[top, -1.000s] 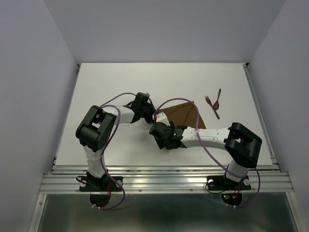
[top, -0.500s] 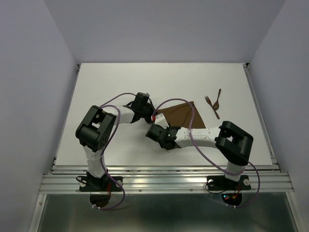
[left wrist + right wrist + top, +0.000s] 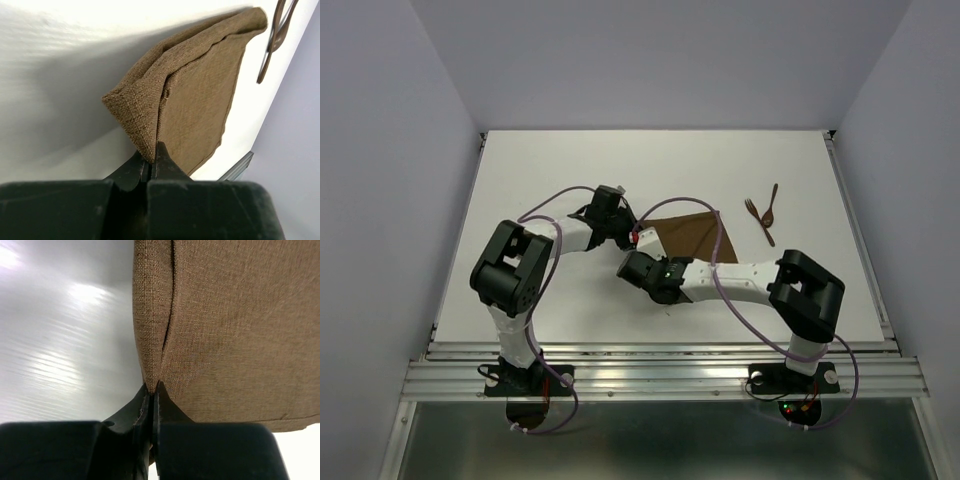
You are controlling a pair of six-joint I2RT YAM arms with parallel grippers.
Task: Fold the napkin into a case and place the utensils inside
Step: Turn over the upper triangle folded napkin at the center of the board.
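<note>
Folding step in hand, utensils untouched. Left end effector (image 3: 152,162) is clenched on the napkin's (image 3: 692,236) left corner, and right end effector (image 3: 152,390) is clenched on the same edge just beside it. Napkin is brown coarse weave, doubled over, its held edge lifted off the table and the rest lying on it. Fork (image 3: 752,210) and spoon (image 3: 771,206) lie right of the napkin, apart from it. Next move likely needs both grips carrying that edge across evenly to form the case.

A white table (image 3: 550,170) is enclosed by pale lilac walls (image 3: 660,60); its near edge is bordered by an aluminium rail (image 3: 660,378).
</note>
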